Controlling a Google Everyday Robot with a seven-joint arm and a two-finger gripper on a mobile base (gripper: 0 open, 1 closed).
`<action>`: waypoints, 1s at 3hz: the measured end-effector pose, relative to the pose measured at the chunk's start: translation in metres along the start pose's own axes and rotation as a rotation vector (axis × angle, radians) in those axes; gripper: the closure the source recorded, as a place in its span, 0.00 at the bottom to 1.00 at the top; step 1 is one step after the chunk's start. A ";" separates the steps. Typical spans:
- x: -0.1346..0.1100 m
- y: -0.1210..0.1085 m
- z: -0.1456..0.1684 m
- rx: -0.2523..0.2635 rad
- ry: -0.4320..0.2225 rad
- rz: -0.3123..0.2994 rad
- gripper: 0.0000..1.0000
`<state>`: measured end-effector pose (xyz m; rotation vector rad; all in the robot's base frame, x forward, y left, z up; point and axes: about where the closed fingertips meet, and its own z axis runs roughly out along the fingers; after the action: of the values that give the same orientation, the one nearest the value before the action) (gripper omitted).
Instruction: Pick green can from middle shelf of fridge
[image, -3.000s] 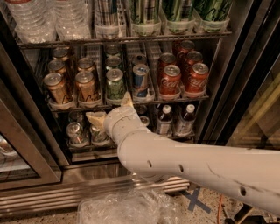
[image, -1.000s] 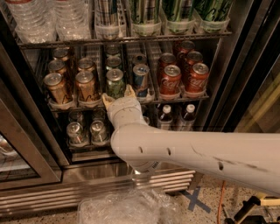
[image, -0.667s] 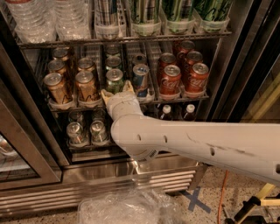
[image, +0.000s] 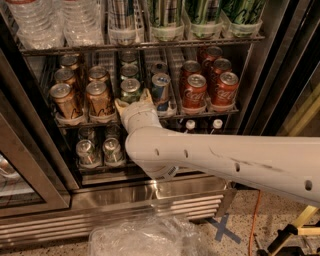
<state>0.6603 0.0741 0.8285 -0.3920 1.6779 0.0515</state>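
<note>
The green can (image: 130, 88) stands at the front of its lane on the middle shelf (image: 226, 111) of the fridge (image: 150, 197); only its silver top and upper green body show. My gripper (image: 133, 100) is right in front of it, covering its lower part. The fingers are spread, one fingertip (image: 120, 104) at the can's left and the other at its right, level with the lower body. I cannot see them pressing the can. My white arm runs in from the lower right.
Gold cans (image: 100, 100) stand left of the green can, a blue-and-silver can (image: 161, 89) and red cans (image: 194, 91) to its right. Water bottles and tall cans fill the rack above. Silver cans (image: 111, 150) and capped bottles sit below. Crumpled plastic (image: 145, 237) lies on the floor.
My gripper has moved inward to the green can; over the last second it has closed in around the can's lower body.
</note>
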 end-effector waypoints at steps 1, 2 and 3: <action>0.001 -0.001 0.002 0.008 -0.005 0.008 0.58; 0.003 -0.001 0.001 0.010 -0.004 0.008 0.89; 0.003 -0.001 -0.001 0.010 -0.005 0.006 1.00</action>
<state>0.6594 0.0722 0.8262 -0.3788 1.6735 0.0488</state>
